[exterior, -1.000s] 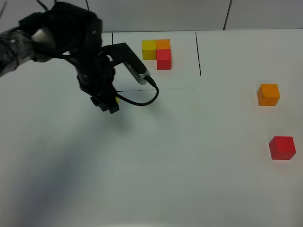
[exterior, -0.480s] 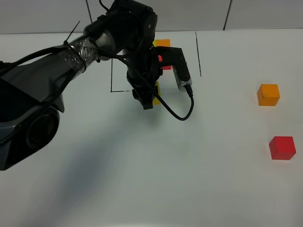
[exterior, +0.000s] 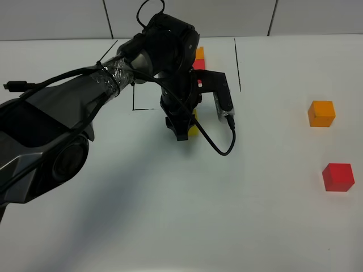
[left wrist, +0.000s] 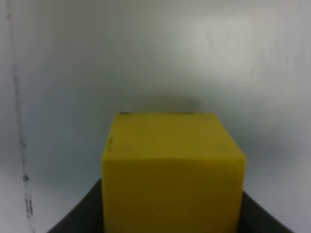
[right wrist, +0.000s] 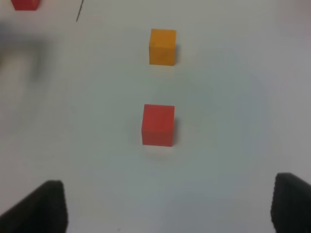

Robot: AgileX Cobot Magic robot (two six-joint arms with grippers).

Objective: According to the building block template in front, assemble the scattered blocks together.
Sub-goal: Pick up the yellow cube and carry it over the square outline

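Toward the far edge of the table (exterior: 170, 226), about midway along it: left tool (exterior: 185, 128) closed on the yellow block (exterior: 194, 124), with dark fingers (left wrist: 80, 218) at either side of it in the left wrist view. Cannot tell whether the yellow block touches the table or hangs just above it (a shadow close behind it, nothing more to go on). Just beyond, nearer the far edge and mostly hidden by the black arm (exterior: 113, 79): building block template (exterior: 198, 54), showing only slivers of orange and red. Near the right edge: orange block (exterior: 321, 113). Closer to the near right corner: red block (exterior: 338, 177), well apart from the orange block and from the yellow block. Right tool (right wrist: 170, 213) seen only in its own wrist view, spread wide with nothing between. White matte table, thin black lines (exterior: 237, 65) marking a box near the far edge. Past the far edge, pale tiled wall (exterior: 238, 17) with dark seams.
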